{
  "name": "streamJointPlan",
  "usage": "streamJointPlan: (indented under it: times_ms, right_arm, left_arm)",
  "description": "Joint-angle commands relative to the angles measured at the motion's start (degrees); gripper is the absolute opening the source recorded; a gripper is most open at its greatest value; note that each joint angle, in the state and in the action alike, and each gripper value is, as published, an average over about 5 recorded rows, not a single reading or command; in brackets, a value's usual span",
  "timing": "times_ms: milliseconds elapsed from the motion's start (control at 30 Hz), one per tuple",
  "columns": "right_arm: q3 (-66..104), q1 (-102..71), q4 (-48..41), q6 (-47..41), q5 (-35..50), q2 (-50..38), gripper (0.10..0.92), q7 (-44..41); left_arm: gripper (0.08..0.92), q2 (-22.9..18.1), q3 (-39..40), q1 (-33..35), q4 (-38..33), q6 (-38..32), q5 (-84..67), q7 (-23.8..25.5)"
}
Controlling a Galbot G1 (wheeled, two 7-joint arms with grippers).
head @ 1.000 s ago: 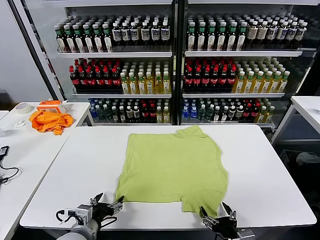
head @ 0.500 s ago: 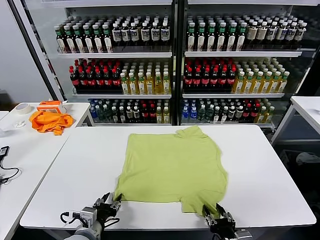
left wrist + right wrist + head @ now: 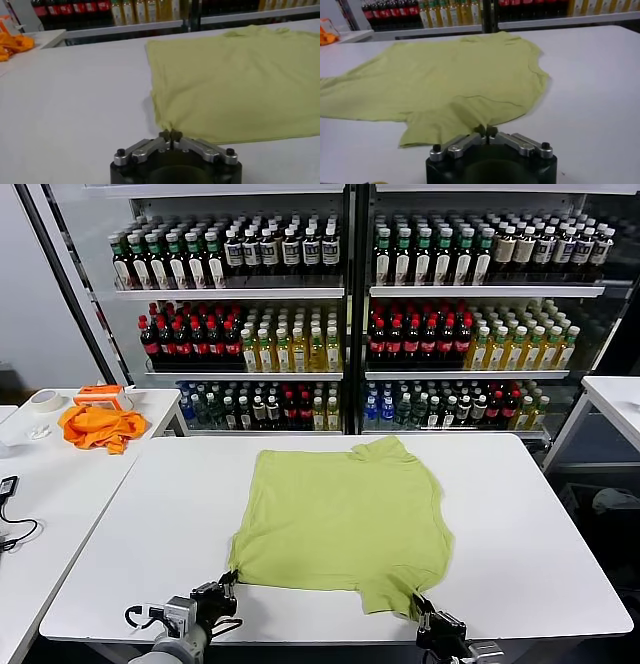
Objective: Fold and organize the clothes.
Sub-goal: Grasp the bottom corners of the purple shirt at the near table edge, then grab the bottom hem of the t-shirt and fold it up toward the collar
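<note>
Your left pincer (image 3: 226, 585) pinched shut on the T-shirt (image 3: 345, 519) at its near-left hem corner, right pincer (image 3: 424, 612) clamped on its near sleeve edge, bare tabletop (image 3: 540, 524) either side.

White tables (image 3: 150, 524) stand before glass-fronted coolers (image 3: 350, 304) stocked with rows of bottled drinks (image 3: 240, 339).

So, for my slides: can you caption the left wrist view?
Left gripper pinches the near corner of the yellow-green T-shirt spread on the white table.
</note>
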Motion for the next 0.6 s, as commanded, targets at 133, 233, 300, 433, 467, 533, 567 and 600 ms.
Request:
streamJointPlan:
  times_ms: [133, 233, 300, 433, 467, 533, 567, 600]
  right_arm:
    - [5.55, -6.38, 7.90, -0.27, 1.87, -1.84, 0.104, -1.10]
    - [6.53, -9.10, 9.24, -0.57, 1.48, -1.93, 0.104, -1.01]
    - [6.88, -10.49, 9.63, -0.73, 1.10, -1.73, 0.104, -1.05]
    - [7.75, -13.59, 10.82, -0.84, 0.25, -1.48, 0.104, -1.43]
    - [7.89, -14.36, 11.17, -0.81, -0.03, -1.48, 0.104, -1.52]
    - [8.11, -15.68, 11.85, -0.73, -0.55, -1.52, 0.104, -1.69]
    - [8.19, -16.07, 12.20, -0.69, -0.71, -1.59, 0.104, -1.74]
    - [8.23, -16.29, 12.51, -0.68, -0.78, -1.67, 0.104, -1.76]
  left_arm:
    - [0.082, 2.56, -3.36, 5.26, -8.33, -0.79, -3.08, 3.07]
    - [0.082, 2.70, -4.59, 7.45, -10.67, -0.81, -2.82, 2.99]
    - [0.082, 2.92, -5.46, 8.84, -11.79, -0.83, -2.64, 2.85]
    - [0.082, 3.80, -7.88, 12.88, -13.99, -0.90, -2.56, 2.67]
    - [0.082, 3.96, -8.48, 14.04, -14.54, -0.93, -2.49, 2.66]
    - [0.082, 4.30, -9.83, 16.31, -15.58, -0.93, -2.33, 2.67]
    - [0.082, 4.47, -10.40, 17.09, -15.98, -0.90, -2.27, 2.68]
    - [0.082, 4.65, -10.97, 17.71, -16.36, -0.83, -2.22, 2.68]
